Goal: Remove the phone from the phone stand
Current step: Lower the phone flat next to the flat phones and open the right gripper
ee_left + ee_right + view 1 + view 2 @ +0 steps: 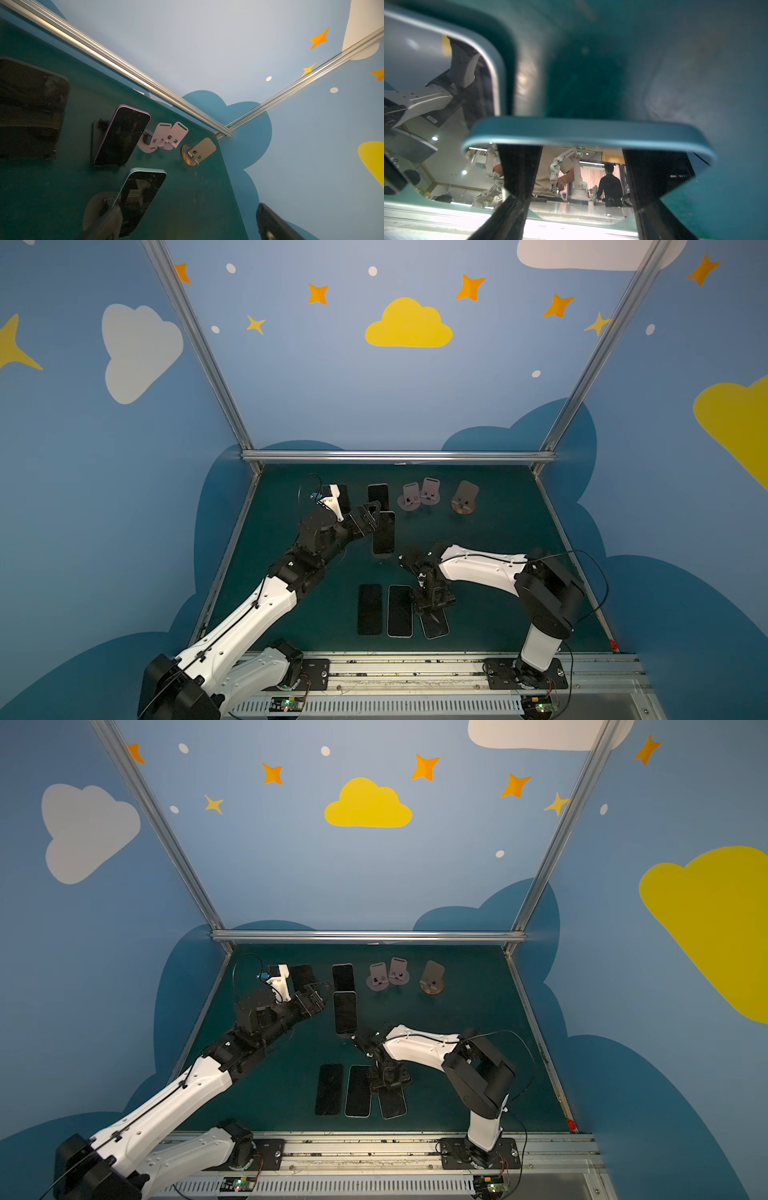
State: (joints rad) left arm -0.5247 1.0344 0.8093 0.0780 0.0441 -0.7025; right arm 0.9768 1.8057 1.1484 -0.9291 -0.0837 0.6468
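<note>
Blurred against the left wrist lens, one finger [104, 224] of the left end effector [374, 514] overlaps the long edge of the teal phone [383, 533]; whether they touch cannot be told. Its jaws gape wide and grip nothing. The teal phone stands in portrait mid-bench on a round phone stand [92, 209], long axis running upward and leaning back, dark screen facing the arms' bases.

Just behind it a purple phone [378, 495] leans on a black stand [95, 141]. Further left is another dark phone [343, 495], partly hidden by the left arm [266, 605]. Two lilac stands [411, 493] and a tan stand [464, 497] sit to the right.

Near the front of the round stand reaches the right arm [478, 568]. The right end effector [432, 605] is half open and points down, tips on the glass of a flat phone [436, 628]. Two more flat phones [370, 609] lie beside it on the bench [498, 572].
</note>
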